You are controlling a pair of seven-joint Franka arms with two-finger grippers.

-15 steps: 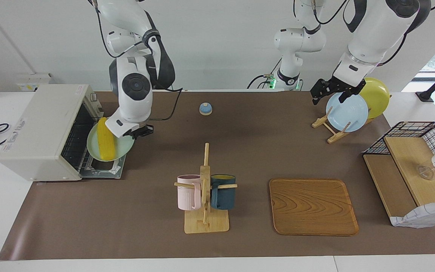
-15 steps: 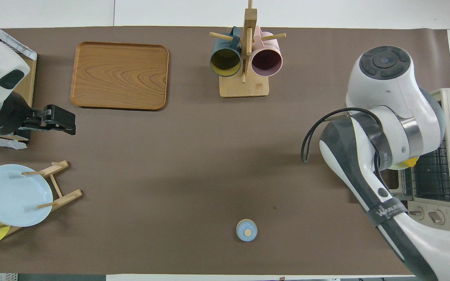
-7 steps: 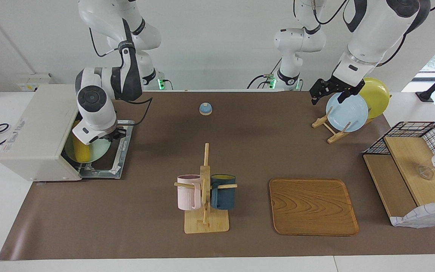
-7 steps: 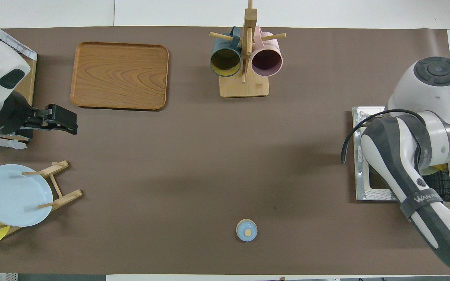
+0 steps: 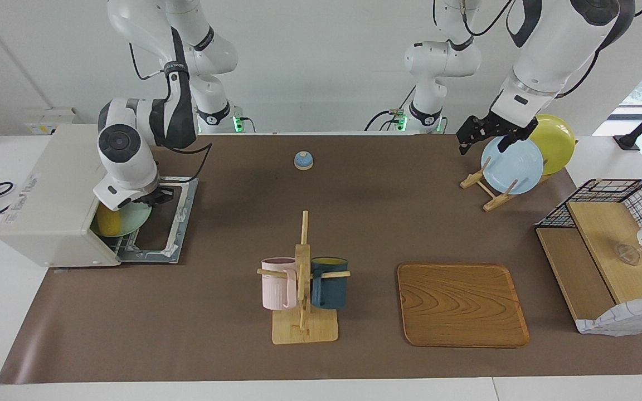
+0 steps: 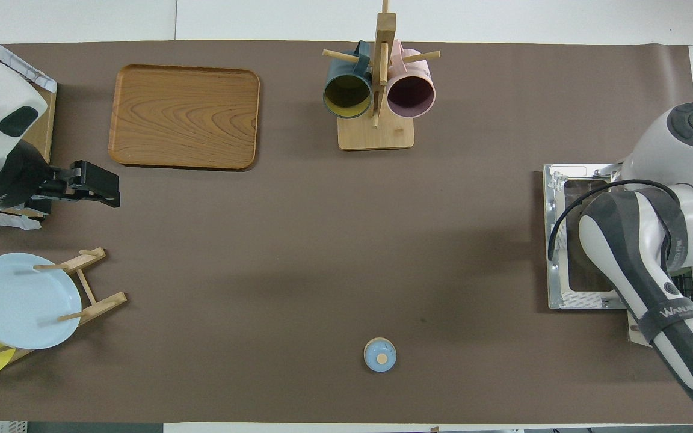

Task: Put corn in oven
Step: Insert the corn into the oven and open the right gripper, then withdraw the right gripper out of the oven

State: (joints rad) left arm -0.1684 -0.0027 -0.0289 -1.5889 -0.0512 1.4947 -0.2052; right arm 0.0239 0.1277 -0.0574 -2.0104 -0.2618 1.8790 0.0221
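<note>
moved: since a second ago the right gripper (image 5: 156, 196) has carried the green plate (image 5: 131, 218) with the corn (image 5: 108, 221) from over the dropped door into the oven (image 5: 56, 195) mouth; left arm unchanged.
corn: lies on the green plate, mostly under the oven roof now, only its outer end showing in the facing view; hidden by the arm in the overhead view.
plate: inner part inside the cavity over the wire rack (image 5: 126, 243); outer rim pokes out above the open door (image 5: 162, 225).
right gripper: at the plate's outer rim, just over the door. I can't tell how the fingers stand, though I judge they pinch the rim since the plate travels with them.
left gripper (image 5: 485, 131): waits over the blue plate (image 5: 511, 166) on the wooden rack; fingers wide open.
step: I judge this as the final push-in, nearly done.
how: I keep the plate level so the cob doesn't roll, slide it straight along the rack, set it down before letting go.
risk: wrist housing sits close to the oven's top edge; I back out low and straight over the door.
</note>
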